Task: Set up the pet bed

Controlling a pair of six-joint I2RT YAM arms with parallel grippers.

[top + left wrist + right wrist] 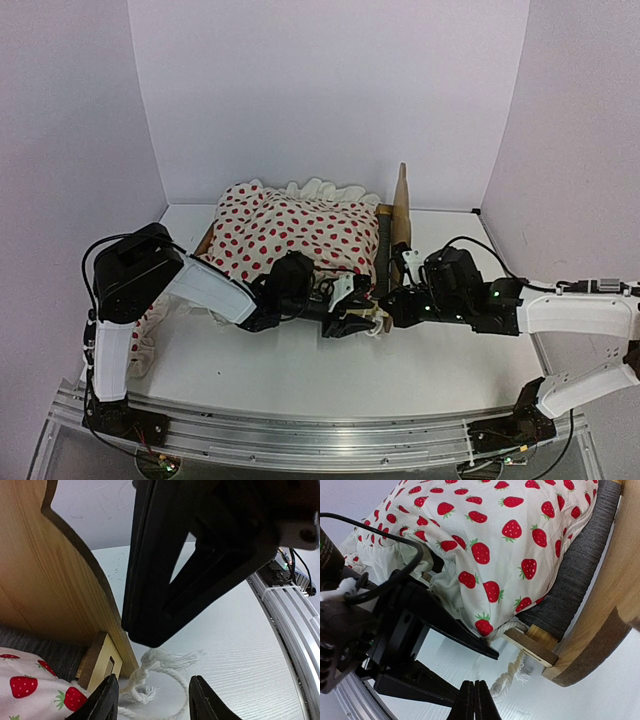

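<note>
Between the two arms, near the middle of the table (300, 385), the left gripper (150, 702) is seen with its jaws partly spread, and nothing is clamped between them. In the gap a white rope (157, 665) with frayed ends is hanging above the table, just beside a corner of the bed (45, 585). The right gripper (474, 704) is pressed fully together and nothing is held in it. It is placed low over the table, near the same rope and the same corner.

The bed is found at the back middle of the table, with its headboard (401, 205) standing upright at the right end. A dark grey mattress (577, 565) is laid in the frame, and it is covered almost wholly by a white cloth (485, 535) printed with red strawberries. Part of the cloth is seen on the table at the left, beside the left arm (125, 300).
</note>
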